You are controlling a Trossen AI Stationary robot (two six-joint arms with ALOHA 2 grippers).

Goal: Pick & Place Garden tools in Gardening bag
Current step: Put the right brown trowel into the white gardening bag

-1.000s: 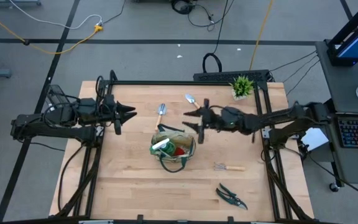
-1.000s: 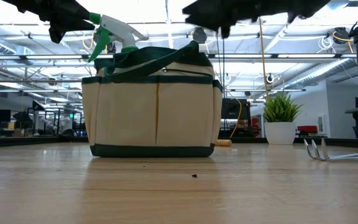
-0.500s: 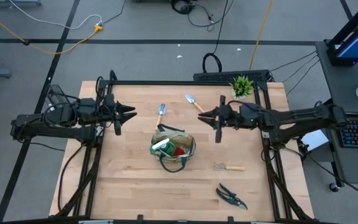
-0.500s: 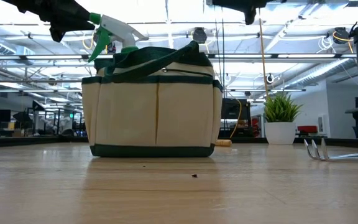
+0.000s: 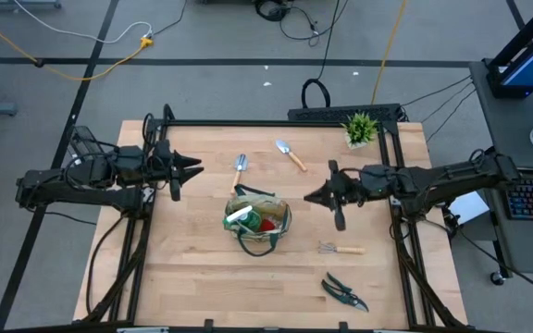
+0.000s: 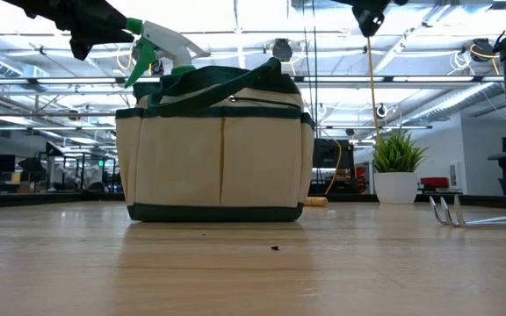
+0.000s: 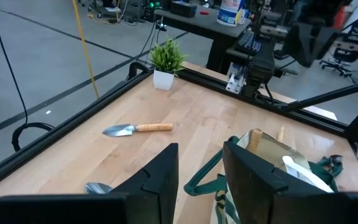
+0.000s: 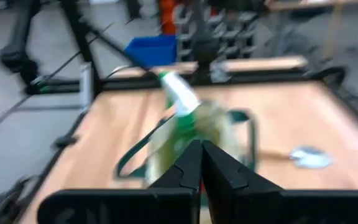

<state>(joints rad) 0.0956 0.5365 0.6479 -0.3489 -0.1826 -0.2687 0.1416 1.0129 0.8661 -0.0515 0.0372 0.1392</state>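
Pale wooden table (image 5: 183, 268): your small rake (image 5: 340, 248) lies just right of the gardening bag (image 5: 257, 220), light, rigid, best pinched mid-handle on the wood. Your right gripper (image 5: 311, 196) hovers high behind it, fingers closed on nothing; your left gripper (image 5: 194, 167) waits partly open at the left.

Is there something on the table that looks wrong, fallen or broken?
Nothing stands out. The gardening bag stands upright with a green-and-white sprayer poking out. Two trowels, a small rake and shears lie flat on the table, apart from each other. The potted plant stands upright in its corner.
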